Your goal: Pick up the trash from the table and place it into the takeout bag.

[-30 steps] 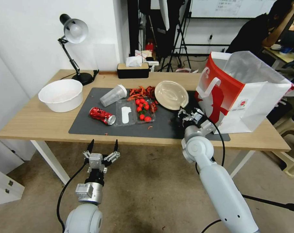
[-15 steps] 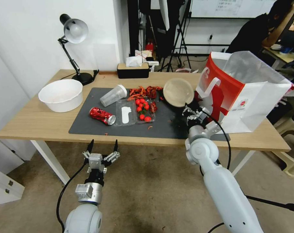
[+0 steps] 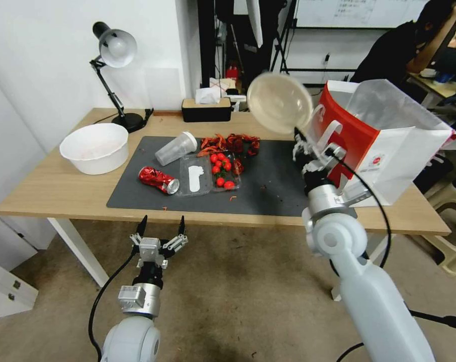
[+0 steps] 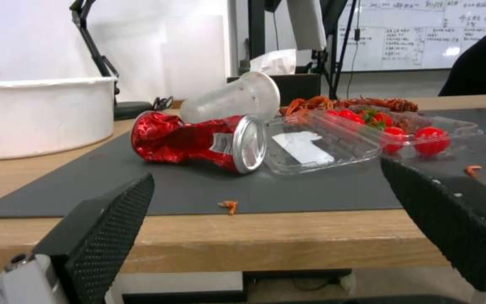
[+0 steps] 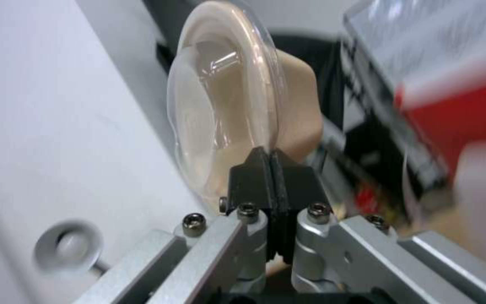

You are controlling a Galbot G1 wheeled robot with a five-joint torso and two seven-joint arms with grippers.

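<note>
Aloft, the right gripper (image 3: 299,134) pinches the bowl (image 3: 279,102) beside the bag (image 3: 383,146), print unreadable; left gripper (image 3: 160,226) open, empty

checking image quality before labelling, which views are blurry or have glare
Head view: sharp, with the beige paper bowl slightly smeared. Left wrist view: crushed red can crisp, whiteboard behind it washed out. Right wrist view: takeout bag heavily blurred, glare streaks on the bowl's clear lid, right gripper in focus.
</note>
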